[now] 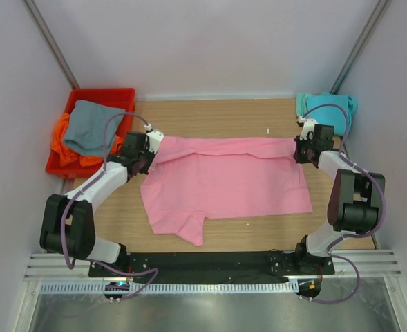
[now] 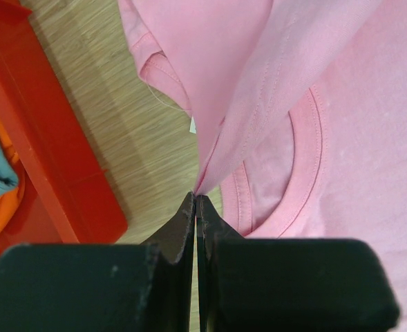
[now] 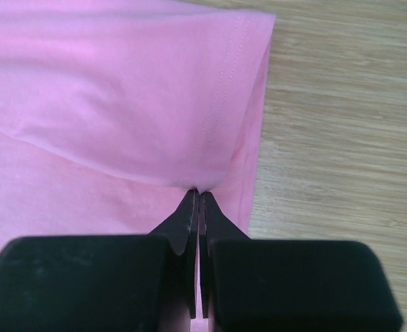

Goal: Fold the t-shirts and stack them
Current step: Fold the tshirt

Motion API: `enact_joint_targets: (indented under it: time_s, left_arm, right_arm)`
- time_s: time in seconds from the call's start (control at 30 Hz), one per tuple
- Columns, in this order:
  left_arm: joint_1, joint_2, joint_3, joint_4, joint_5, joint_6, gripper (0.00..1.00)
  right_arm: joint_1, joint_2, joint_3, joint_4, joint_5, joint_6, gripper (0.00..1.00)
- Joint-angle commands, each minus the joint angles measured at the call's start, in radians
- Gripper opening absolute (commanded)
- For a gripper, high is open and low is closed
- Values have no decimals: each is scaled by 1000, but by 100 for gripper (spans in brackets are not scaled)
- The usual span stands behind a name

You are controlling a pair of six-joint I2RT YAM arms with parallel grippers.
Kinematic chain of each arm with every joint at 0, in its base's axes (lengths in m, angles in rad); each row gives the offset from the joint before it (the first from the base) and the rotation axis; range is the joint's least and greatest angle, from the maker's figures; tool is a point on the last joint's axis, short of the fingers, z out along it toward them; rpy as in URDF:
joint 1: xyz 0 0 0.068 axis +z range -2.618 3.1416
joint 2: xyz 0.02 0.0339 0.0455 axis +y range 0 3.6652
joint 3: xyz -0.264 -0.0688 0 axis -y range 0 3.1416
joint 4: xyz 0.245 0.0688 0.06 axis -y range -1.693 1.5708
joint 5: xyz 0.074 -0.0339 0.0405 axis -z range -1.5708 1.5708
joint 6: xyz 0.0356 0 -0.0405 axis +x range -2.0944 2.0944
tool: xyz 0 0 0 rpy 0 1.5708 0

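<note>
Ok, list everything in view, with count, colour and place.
pink t-shirt: 1, pink, spread across the table's middle, far edge lifted at both ends
teal t-shirt: 1, teal, far right corner
grey t-shirt: 1, grey, in the bin, atop the orange one
orange t-shirt: 1, orange, in the bin, under the grey
plastic bin: 1, red, far left corner
table: 1, light wood, under the pink t-shirt
left gripper: 1, black, shut on the pink t-shirt's left end
right gripper: 1, black, shut on its right end
</note>
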Motion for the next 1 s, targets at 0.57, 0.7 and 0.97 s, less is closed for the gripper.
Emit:
enact_joint_targets:
  time_s: [0.57,0.7,0.97]
  left_arm:
    - [25,-28,-64,79,-31,-18,0]
    - [28,-75,-61,78,-58,-24,39]
    - [33,-118,6,56,-49,-18,59]
  right_arm:
    - [-42,-38,12,-84,-26,-37,20]
    - [-45,-53,53,-145,-29,-40,42]
    - [-50,-87,88,-140,-118,32,48]
